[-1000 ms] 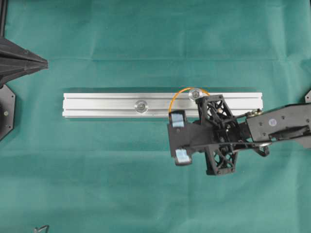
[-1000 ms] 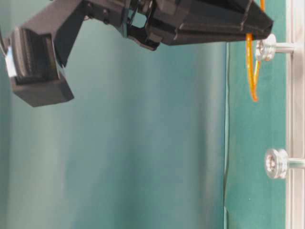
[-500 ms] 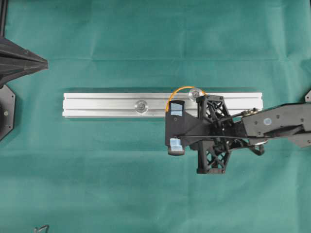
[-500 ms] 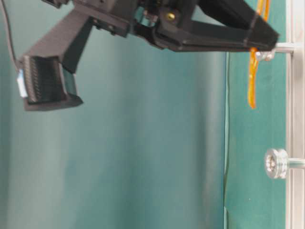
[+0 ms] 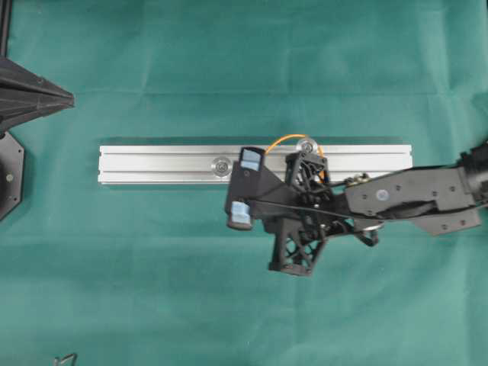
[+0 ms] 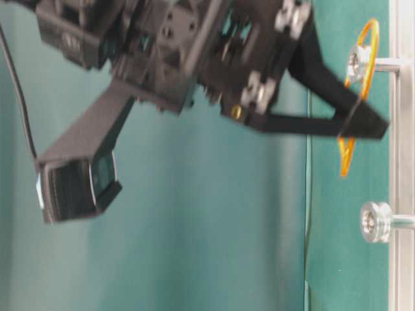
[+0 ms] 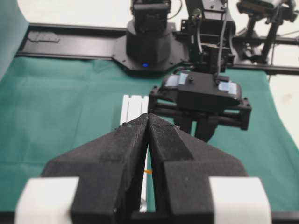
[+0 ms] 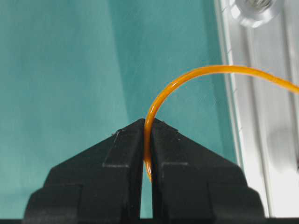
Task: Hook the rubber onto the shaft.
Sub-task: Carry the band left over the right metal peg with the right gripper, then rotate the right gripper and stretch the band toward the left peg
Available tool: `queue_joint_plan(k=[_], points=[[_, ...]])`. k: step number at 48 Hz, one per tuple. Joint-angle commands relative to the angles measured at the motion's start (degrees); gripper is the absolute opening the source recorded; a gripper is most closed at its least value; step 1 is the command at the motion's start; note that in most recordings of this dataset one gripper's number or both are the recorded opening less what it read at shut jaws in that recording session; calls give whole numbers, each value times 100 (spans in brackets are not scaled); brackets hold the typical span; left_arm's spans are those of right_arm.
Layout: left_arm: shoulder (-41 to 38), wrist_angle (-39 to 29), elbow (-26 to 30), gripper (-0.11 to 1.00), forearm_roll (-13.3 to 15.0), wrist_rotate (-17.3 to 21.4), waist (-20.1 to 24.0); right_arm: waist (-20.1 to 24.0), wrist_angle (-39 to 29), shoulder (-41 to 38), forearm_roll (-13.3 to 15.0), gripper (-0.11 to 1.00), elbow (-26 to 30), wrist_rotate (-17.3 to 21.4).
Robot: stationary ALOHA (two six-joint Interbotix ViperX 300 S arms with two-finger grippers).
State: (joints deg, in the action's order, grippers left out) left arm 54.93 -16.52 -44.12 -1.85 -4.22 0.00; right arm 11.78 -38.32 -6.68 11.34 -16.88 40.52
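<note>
The rubber (image 8: 196,77), a thin orange loop, is pinched between the closed tips of the right gripper (image 8: 146,128), which clamp one strand of it. From the tips the band arcs up and across toward the silver aluminium rail (image 8: 261,121). In the overhead view the rubber (image 5: 286,139) shows as an orange arc over the rail's (image 5: 152,164) far edge, curving around the right-hand shaft (image 5: 308,146). In the table-level view the band (image 6: 363,52) rings that shaft's knurled head (image 6: 355,63), and its lower part hangs past the gripper's fingertip (image 6: 369,126), between that shaft and the second shaft (image 6: 375,221); whether it sits fully on the stem I cannot tell.

The second shaft (image 5: 222,165) stands on the rail to the left of the banded one, bare. The right gripper (image 5: 305,156) reaches in from the right of the rail, its body lying over the rail's near edge and the green cloth (image 5: 229,69) below it.

The left gripper (image 7: 148,123) is shut with nothing between its fingers; it hangs off the rail's end, pointing along the rail (image 7: 135,105) toward the right arm.
</note>
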Motion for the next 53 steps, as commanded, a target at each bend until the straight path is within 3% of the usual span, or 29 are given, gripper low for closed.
queue_joint_plan(k=[1, 9, 27, 53], points=[[-44, 18, 70, 0, -18, -9, -26, -88, 9, 26, 97, 5, 255, 105], [-53, 0, 70, 0, -18, -18, -97, -272, -26, -97, 246, 5, 431, 264], [-44, -53, 70, 0, -18, -123, -105, -431, -9, -457, 246, 5, 791, 360], [-53, -53, 70, 0, -9, -114, -105, -510, 18, -571, 246, 5, 958, 1582]])
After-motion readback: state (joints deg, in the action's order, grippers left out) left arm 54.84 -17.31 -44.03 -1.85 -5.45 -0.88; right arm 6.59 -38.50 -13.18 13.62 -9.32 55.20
